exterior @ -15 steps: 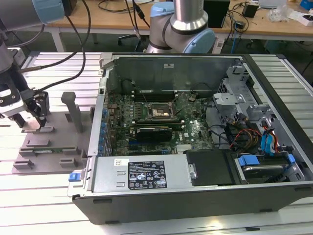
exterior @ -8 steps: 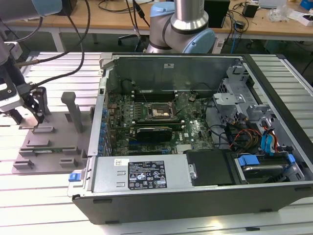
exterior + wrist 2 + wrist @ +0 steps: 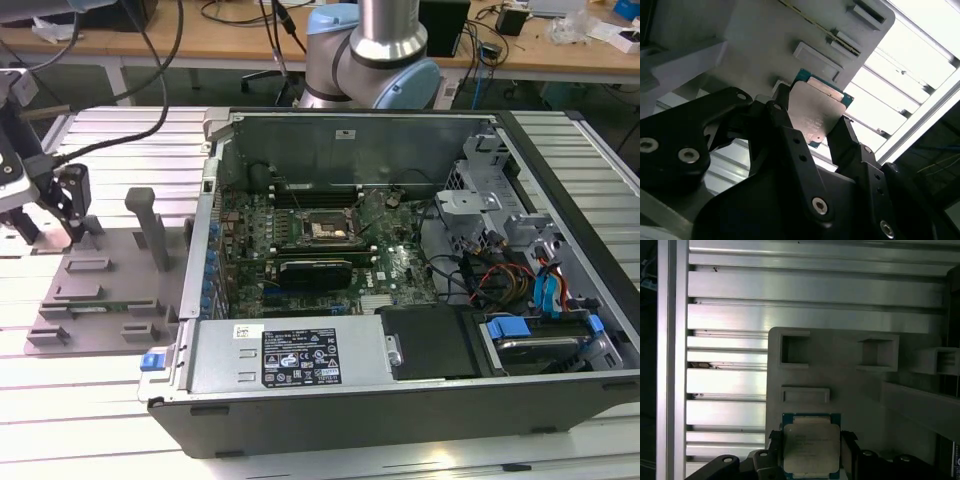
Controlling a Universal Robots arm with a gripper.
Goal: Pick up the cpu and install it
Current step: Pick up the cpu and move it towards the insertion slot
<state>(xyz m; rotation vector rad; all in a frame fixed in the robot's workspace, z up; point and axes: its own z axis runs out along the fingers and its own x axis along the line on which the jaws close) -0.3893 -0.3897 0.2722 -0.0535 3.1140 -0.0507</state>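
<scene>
One cpu (image 3: 810, 445), silvery on top with a green edge, sits gripped between the black fingers (image 3: 849, 446) of the hand (image 3: 811, 440), which press on two opposite sides of it. It is just over the grey tray (image 3: 865, 390), near one edge. The tray lies on the slatted tabletop (image 3: 90, 400), to the exterior view's left of the open computer case (image 3: 400, 385), whose socket (image 3: 325, 228) is well apart.

Upright post (image 3: 150, 228) and case wall (image 3: 203, 250) beside pincer (image 3: 814, 111)
</scene>
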